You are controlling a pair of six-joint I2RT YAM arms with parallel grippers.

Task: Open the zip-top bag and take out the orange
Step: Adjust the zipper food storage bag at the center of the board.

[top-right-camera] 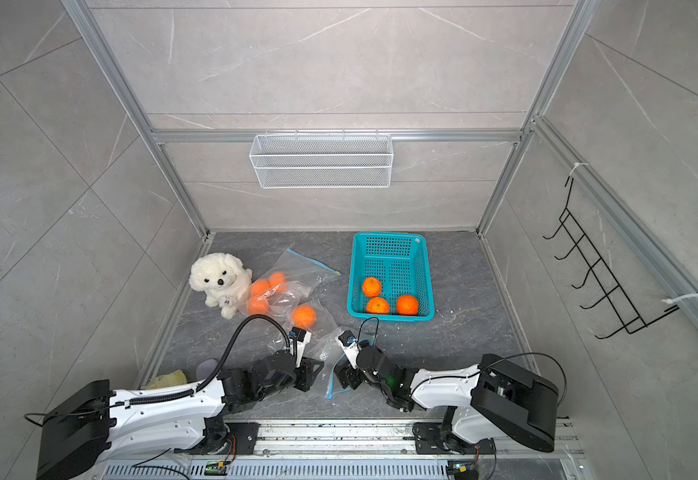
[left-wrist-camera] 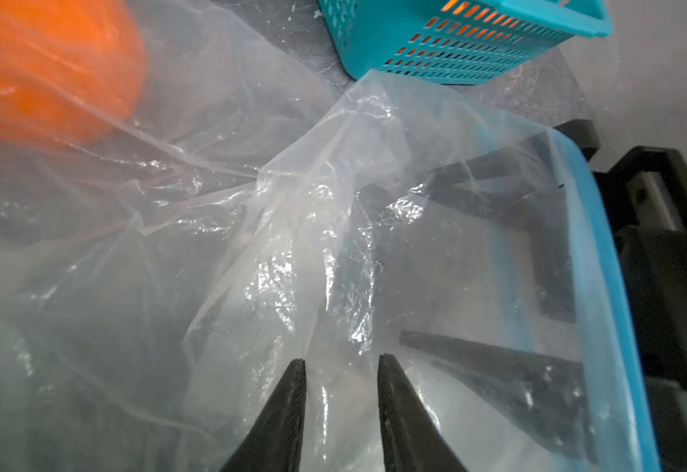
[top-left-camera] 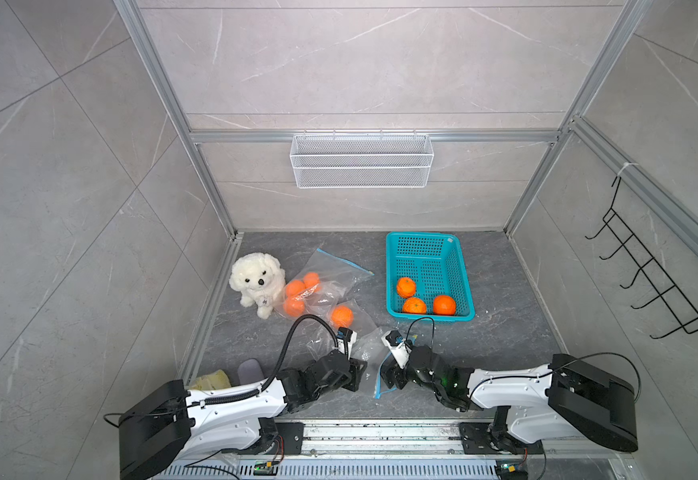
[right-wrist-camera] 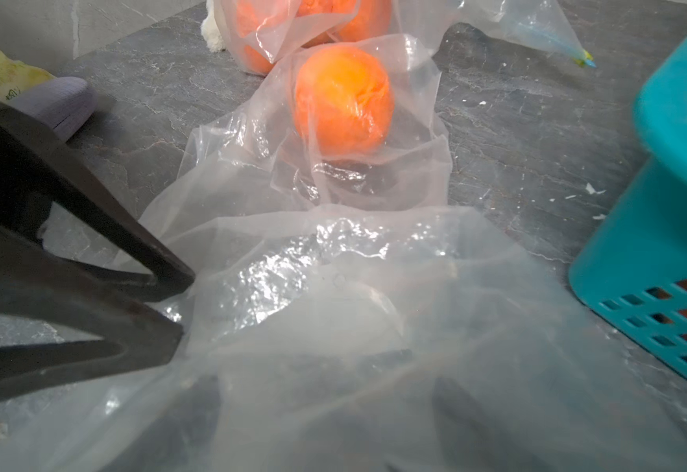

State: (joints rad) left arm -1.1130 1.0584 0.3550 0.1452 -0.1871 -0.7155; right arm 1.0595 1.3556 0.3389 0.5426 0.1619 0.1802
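Note:
A crumpled clear zip-top bag (top-left-camera: 368, 351) (top-right-camera: 325, 351) with a blue zip strip (left-wrist-camera: 603, 286) lies at the front middle of the table. My left gripper (left-wrist-camera: 342, 359) (top-left-camera: 357, 372) is open by a narrow gap, with the bag's film between its jaws. My right gripper (top-left-camera: 391, 374) is open wide; its fingers (right-wrist-camera: 456, 408) show only dimly through the film lying over them. Just behind, an orange (top-left-camera: 341, 316) (right-wrist-camera: 344, 98) sits wrapped in clear plastic. I cannot tell whether that plastic is the same bag.
A teal basket (top-left-camera: 430, 318) holding three oranges stands at the right rear. Another bag (top-left-camera: 330, 270) with three oranges lies beside a white plush dog (top-left-camera: 256, 282). A grey and yellow bundle (top-left-camera: 231, 374) sits front left. A wire basket (top-left-camera: 362, 160) hangs on the back wall.

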